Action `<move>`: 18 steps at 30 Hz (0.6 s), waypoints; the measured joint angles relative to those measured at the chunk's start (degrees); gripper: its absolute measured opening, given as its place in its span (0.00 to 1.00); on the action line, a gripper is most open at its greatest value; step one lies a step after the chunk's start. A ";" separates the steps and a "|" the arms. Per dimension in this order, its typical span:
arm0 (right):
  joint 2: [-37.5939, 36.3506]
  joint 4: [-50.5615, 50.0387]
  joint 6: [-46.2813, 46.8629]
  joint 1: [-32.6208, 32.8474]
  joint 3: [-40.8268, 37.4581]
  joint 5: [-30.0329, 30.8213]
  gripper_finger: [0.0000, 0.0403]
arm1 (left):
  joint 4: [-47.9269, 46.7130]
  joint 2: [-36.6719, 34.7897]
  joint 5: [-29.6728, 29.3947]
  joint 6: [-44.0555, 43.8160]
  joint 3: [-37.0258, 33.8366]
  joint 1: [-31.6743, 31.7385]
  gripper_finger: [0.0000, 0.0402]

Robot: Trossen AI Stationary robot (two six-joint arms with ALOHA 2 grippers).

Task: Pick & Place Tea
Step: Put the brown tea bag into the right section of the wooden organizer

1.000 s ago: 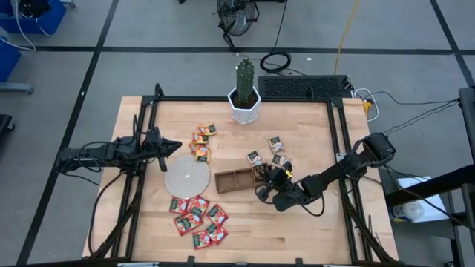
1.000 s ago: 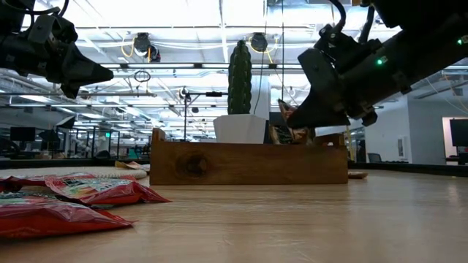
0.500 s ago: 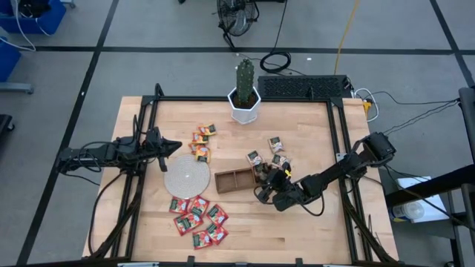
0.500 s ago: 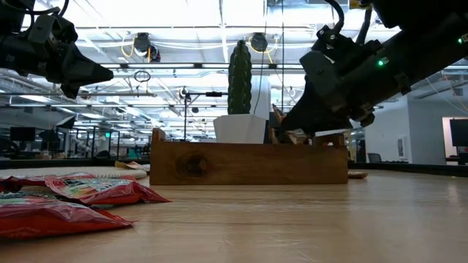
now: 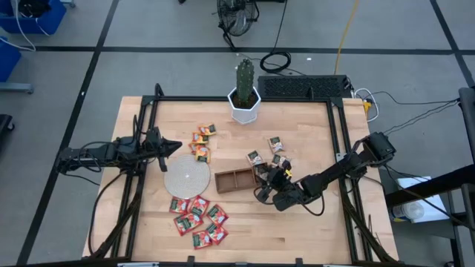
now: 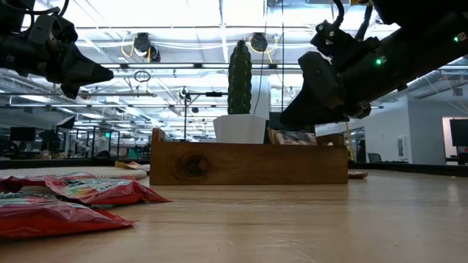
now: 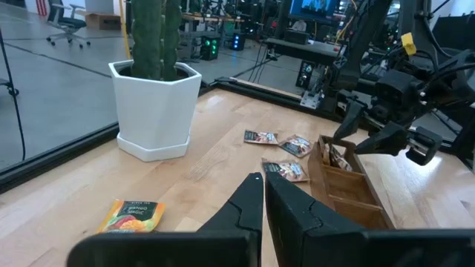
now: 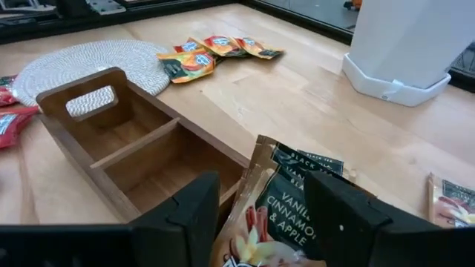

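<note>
Right gripper (image 5: 269, 180) hangs over the right end of the brown tray (image 5: 231, 180), fingers spread apart, a whitish sachet (image 8: 286, 204) with dark print between them and leaning in the tray's end compartment; whether the fingers touch it is hard to tell. Near it stand a potted cactus (image 5: 244, 93) and a round woven mat (image 5: 185, 175). Orange-yellow sachets (image 5: 200, 141) lie by the mat, red ones (image 5: 197, 216) below it, whitish ones (image 5: 275, 144) beside the tray. Other compartments look bare. Left gripper (image 5: 172, 146) waits closed at the table's left.
</note>
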 joint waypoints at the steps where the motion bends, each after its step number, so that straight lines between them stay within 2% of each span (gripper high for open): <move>1: -0.24 0.01 -0.99 0.00 0.00 0.00 0.45 | 0.02 0.02 0.00 0.00 -0.02 0.00 0.05; 7: -4.80 4.88 -16.28 0.00 -0.02 -0.46 0.45 | 0.02 0.00 0.01 0.00 -0.02 0.00 0.05; 10: -9.11 7.12 -26.86 -0.83 0.09 -4.92 0.42 | 0.02 0.00 0.00 0.00 0.00 0.00 0.05; 12: -11.85 4.35 -31.79 -2.43 1.77 -9.67 0.36 | 0.00 0.00 0.00 0.00 -0.02 0.00 0.05; 15: -15.37 -8.85 -36.11 -5.92 8.38 -17.84 0.20 | 0.02 0.01 0.00 0.00 -0.02 0.00 0.05; 17: -15.86 -24.00 -36.36 -9.18 15.36 -23.20 0.07 | 0.01 0.01 0.02 0.00 -0.01 0.00 0.05; 18: -15.56 -31.54 -36.26 -11.01 18.60 -25.53 0.03 | 0.04 0.01 0.00 0.00 0.00 0.00 0.05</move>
